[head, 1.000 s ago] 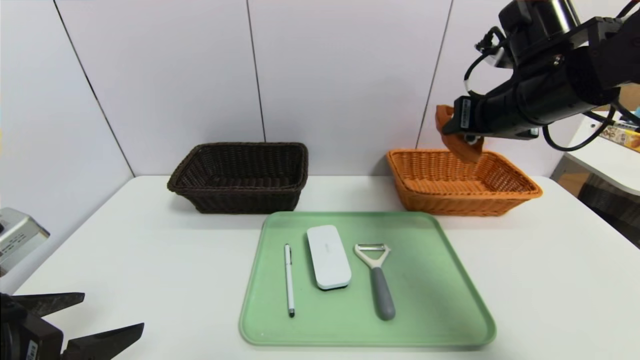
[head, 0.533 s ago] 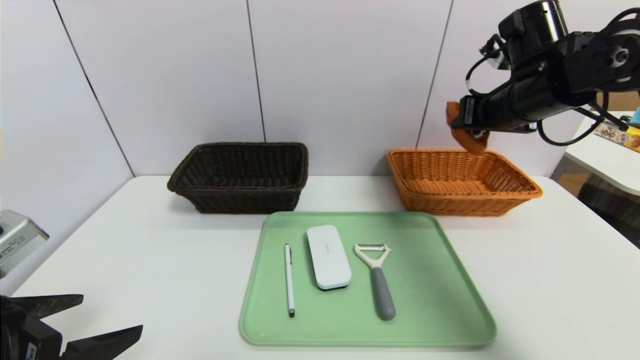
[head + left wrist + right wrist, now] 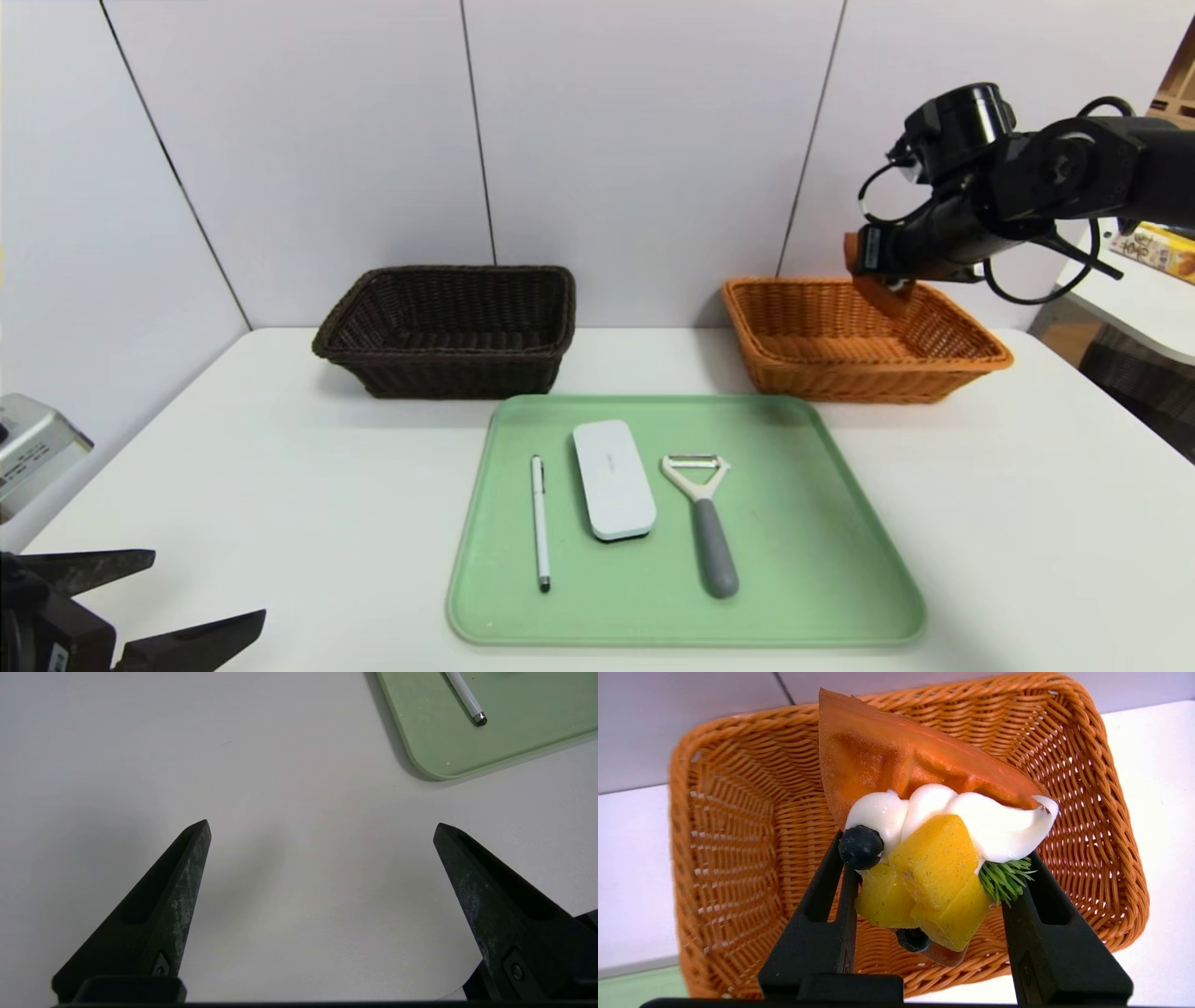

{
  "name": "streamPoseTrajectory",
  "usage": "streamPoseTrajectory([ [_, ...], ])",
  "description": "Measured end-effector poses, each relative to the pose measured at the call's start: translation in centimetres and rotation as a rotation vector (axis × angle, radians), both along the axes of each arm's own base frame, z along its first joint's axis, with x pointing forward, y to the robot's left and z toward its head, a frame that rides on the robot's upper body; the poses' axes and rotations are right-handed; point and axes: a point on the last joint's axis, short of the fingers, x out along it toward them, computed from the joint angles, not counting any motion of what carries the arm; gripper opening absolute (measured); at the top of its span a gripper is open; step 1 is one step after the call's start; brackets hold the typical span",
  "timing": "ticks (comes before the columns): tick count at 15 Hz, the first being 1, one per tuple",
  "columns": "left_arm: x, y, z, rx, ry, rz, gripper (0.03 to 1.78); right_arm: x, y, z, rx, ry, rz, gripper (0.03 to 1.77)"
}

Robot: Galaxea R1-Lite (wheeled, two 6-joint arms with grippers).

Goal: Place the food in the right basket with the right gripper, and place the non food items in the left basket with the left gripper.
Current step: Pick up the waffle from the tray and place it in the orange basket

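Right hand (image 3: 924,882) pinching a cream-and-fruit waffle (image 3: 924,788) over the orange basket (image 3: 971,359) at far right, left hand (image 3: 322,830) spread above the near-left worktop (image 3: 280,788)

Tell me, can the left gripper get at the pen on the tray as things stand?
Probably yes. The left gripper is open beside the tray, and nothing lies between it and the pen.

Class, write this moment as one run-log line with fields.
right gripper: shut on waffle, above orange basket | left gripper: open, parked | tray: pen, white case, peeler
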Motion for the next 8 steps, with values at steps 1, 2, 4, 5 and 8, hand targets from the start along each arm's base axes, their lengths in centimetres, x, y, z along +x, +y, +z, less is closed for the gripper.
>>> streamPoseTrajectory([
  [1, 0.1, 0.0, 0.0, 0.001, 0.002, 0.0, 1.69, 0.4, -0.3, -0.5, -0.002, 0.013, -0.008, 0.86],
  [2, 0.2, -0.1, 0.0, 0.001, 0.002, 0.0, 1.69, 0.7, -0.6, -1.1, -0.004, 0.027, -0.017, 0.86],
  [4, 0.4, -0.2, -0.1, 0.004, 0.006, -0.001, 1.69, 1.3, -1.0, -2.1, -0.008, 0.052, -0.028, 0.86],
  [5, 0.4, -0.2, -0.1, 0.006, 0.009, -0.002, 1.69, 1.6, -1.2, -2.6, -0.008, 0.064, -0.032, 0.86],
  [8, 0.7, -0.3, -0.2, 0.009, 0.016, -0.001, 1.69, 2.1, -1.3, -3.8, -0.008, 0.094, -0.041, 0.86],
])
